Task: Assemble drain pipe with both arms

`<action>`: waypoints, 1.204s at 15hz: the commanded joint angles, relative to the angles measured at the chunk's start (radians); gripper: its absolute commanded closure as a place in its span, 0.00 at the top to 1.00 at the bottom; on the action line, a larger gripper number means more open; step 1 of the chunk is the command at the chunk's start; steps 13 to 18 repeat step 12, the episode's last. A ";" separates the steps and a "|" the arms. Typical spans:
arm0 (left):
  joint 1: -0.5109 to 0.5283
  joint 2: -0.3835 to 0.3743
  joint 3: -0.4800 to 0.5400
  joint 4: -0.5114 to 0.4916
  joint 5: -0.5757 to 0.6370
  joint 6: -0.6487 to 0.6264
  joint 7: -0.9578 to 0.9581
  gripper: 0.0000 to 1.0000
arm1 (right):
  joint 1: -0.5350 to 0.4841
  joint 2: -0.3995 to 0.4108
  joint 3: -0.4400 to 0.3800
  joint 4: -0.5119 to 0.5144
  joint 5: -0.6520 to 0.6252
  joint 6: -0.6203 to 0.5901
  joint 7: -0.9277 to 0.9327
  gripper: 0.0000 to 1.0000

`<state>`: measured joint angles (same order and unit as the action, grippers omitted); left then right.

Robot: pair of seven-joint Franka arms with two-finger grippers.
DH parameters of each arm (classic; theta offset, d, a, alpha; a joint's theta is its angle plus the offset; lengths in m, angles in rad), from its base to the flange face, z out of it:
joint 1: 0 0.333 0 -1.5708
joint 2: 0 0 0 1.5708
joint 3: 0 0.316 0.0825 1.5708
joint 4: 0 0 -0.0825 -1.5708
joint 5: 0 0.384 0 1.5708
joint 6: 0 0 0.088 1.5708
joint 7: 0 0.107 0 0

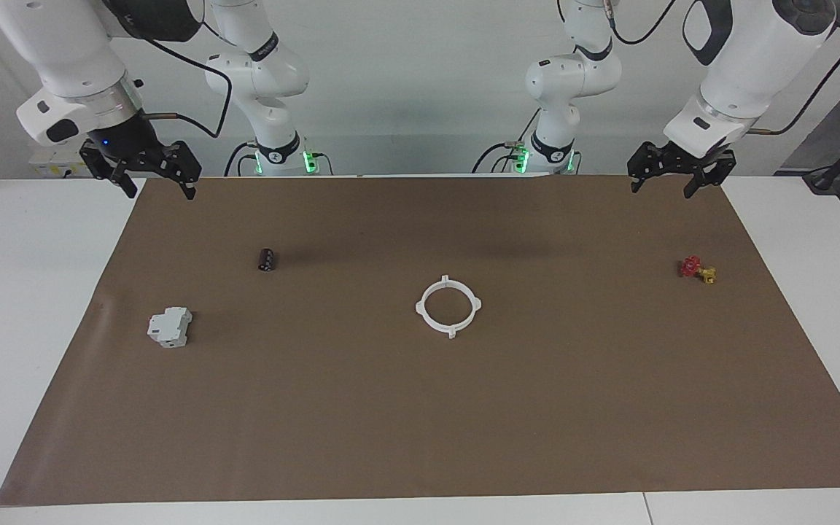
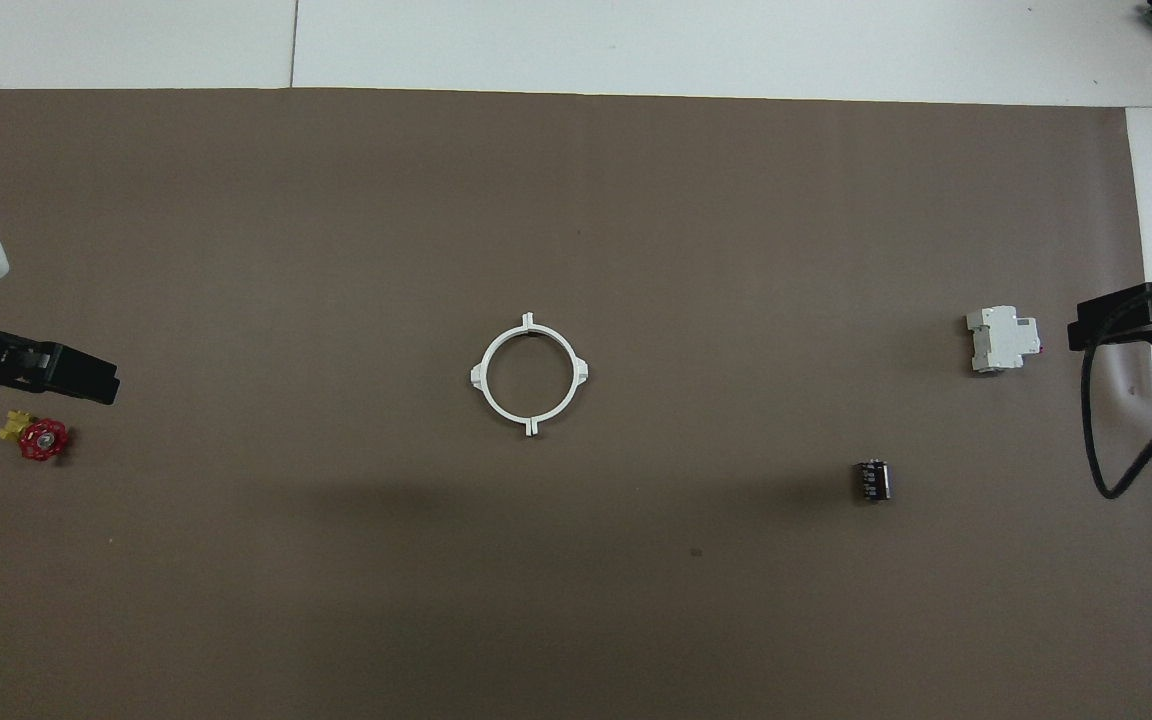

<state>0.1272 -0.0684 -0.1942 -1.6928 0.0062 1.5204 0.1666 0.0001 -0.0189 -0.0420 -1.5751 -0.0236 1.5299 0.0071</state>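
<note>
The drain pipe [image 1: 452, 332] [image 2: 530, 428] lies flat in the middle of the brown mat as one closed white ring with four outward tabs. Nothing touches it. My left gripper [image 1: 660, 189] hangs open and empty above the middle of the mat's short side, at the left arm's end of the table. My right gripper [image 1: 161, 194] hangs open and empty above the matching spot at the right arm's end. Both arms wait well apart from the ring. In the overhead view only parts of the two grippers show at the side edges.
A grey-white blocky box [image 1: 170, 327] [image 2: 1003, 340] and a small black cylinder [image 1: 267, 259] [image 2: 872, 480] lie toward the right arm's end. A red-and-yellow piece [image 1: 697, 270] [image 2: 36, 437] lies toward the left arm's end. The brown mat [image 1: 420, 437] covers most of the white table.
</note>
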 commanded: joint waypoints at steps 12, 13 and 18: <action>0.011 -0.011 -0.001 -0.002 0.006 0.009 -0.002 1.00 | -0.011 -0.001 0.004 0.004 0.014 -0.011 -0.015 1.00; 0.011 -0.011 -0.001 -0.002 0.006 0.009 -0.002 1.00 | -0.011 -0.001 0.004 0.004 0.014 -0.011 -0.015 1.00; 0.011 -0.011 -0.001 -0.002 0.006 0.009 -0.002 1.00 | -0.011 -0.001 0.004 0.004 0.014 -0.011 -0.015 1.00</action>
